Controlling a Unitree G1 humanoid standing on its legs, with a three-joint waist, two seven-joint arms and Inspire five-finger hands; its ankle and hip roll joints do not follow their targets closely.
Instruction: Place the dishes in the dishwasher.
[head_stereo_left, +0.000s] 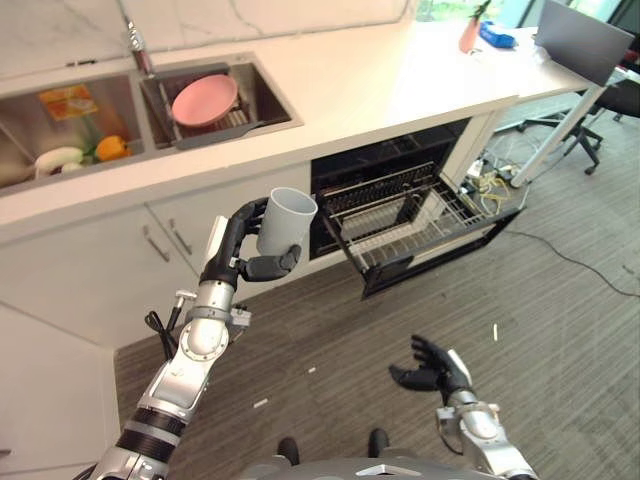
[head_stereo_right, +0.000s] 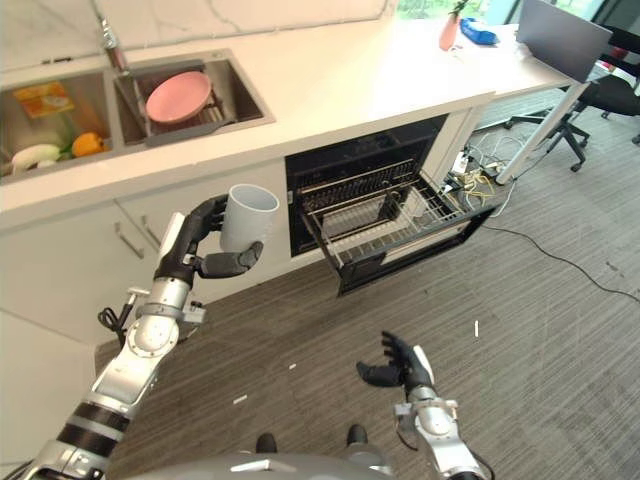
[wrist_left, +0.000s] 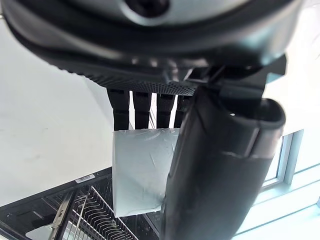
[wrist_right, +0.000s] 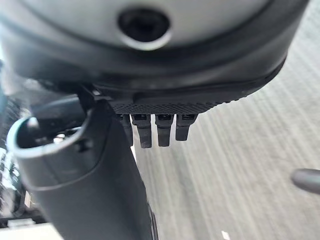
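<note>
Cup (head_stereo_left: 287, 220) — in left hand (head_stereo_left: 240, 250).

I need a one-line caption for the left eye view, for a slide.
Left hand holds a grey cup near the open dishwasher's pulled-out rack; right hand empty.

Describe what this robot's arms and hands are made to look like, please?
Both arms are silver-grey metal, built of rounded segments with dark bands at the joints. Each ends in a dark hand, the left hand and the right hand, with slim black fingers in a row and a thicker thumb. In the wrist views, the palms show a finely textured black edge.
</note>
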